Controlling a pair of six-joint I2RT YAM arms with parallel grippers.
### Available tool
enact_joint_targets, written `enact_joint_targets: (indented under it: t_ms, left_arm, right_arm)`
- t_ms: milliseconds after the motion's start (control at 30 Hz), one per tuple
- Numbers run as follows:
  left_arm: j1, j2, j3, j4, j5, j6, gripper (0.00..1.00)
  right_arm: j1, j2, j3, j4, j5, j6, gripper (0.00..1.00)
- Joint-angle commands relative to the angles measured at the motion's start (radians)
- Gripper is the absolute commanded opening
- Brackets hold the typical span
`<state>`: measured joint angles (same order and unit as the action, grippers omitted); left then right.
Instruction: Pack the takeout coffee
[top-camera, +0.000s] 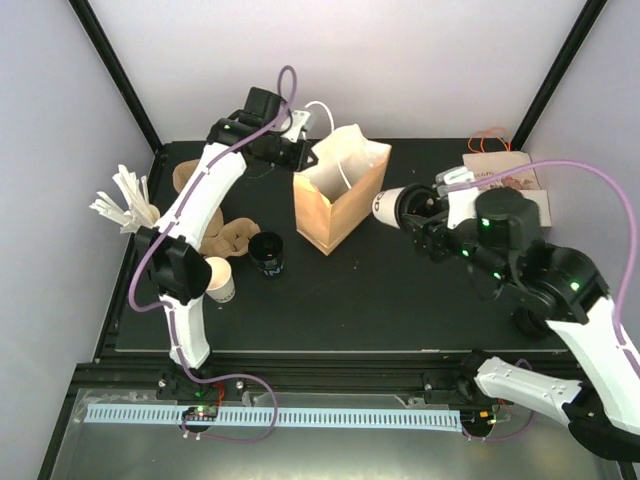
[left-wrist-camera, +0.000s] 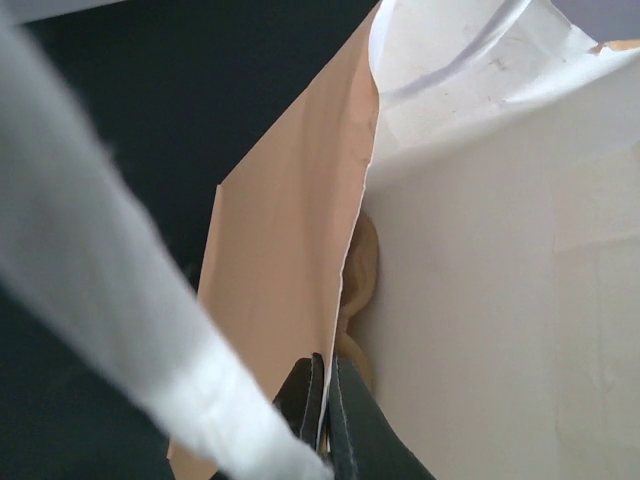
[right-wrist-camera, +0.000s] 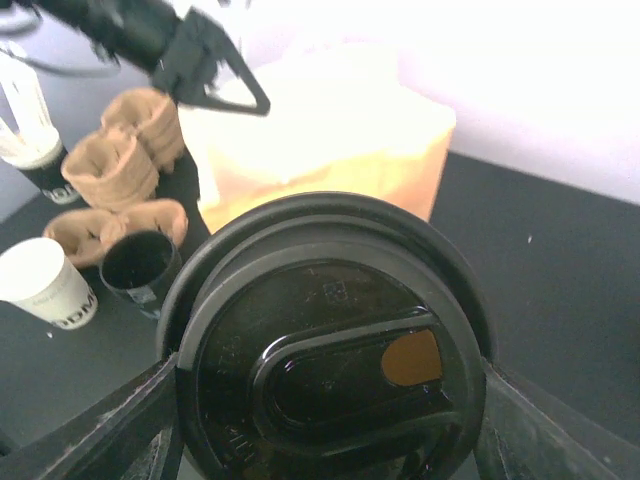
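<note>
My left end effector (left-wrist-camera: 325, 395) pinches the left rim of the brown paper bag (top-camera: 335, 205), toward the cup holders. My right end effector (top-camera: 408, 207) holds the black-lidded white coffee cup (top-camera: 388, 203), apparently sideways, just beside it.

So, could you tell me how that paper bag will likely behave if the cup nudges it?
The paper bag is probably floppy: its rim creases where the left gripper pinches it. It looks light and stands tall, so the lidded cup in the right gripper might tip or slide it.
</note>
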<state>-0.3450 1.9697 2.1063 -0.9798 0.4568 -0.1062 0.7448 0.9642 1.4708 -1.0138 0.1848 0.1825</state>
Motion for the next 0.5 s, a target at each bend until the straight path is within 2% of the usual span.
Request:
enact_joint_targets:
  t_ms: [0,167,300,367,467]
  left_arm:
    - [-0.095,-0.081,0.05,-0.043,0.021,0.113,0.02]
    - [-0.154,-0.092,0.048,-0.1,-0.029,0.136,0.01]
    - [-0.207,-0.119,0.037,-0.13,-0.064,0.172,0.02]
    - [-0.252,-0.144,0.02,-0.153,-0.126,0.228,0.01]
    - [-0.332,-0.179,-0.019,-0.182,-0.315,0.279,0.02]
  right_arm:
    - [0.004,-0.051,0.114,-0.063,0.031,-0.027,0.71]
    - [0.004,-0.1,0.201,-0.056,-0.006,-0.02,0.68]
    - [0.004,-0.108,0.22,-0.014,-0.015,-0.021,0.62]
    - [0.004,-0.101,0.214,0.019,-0.023,-0.021,0.61]
    - [0.005,-0.067,0.211,0.04,-0.015,-0.021,0.61]
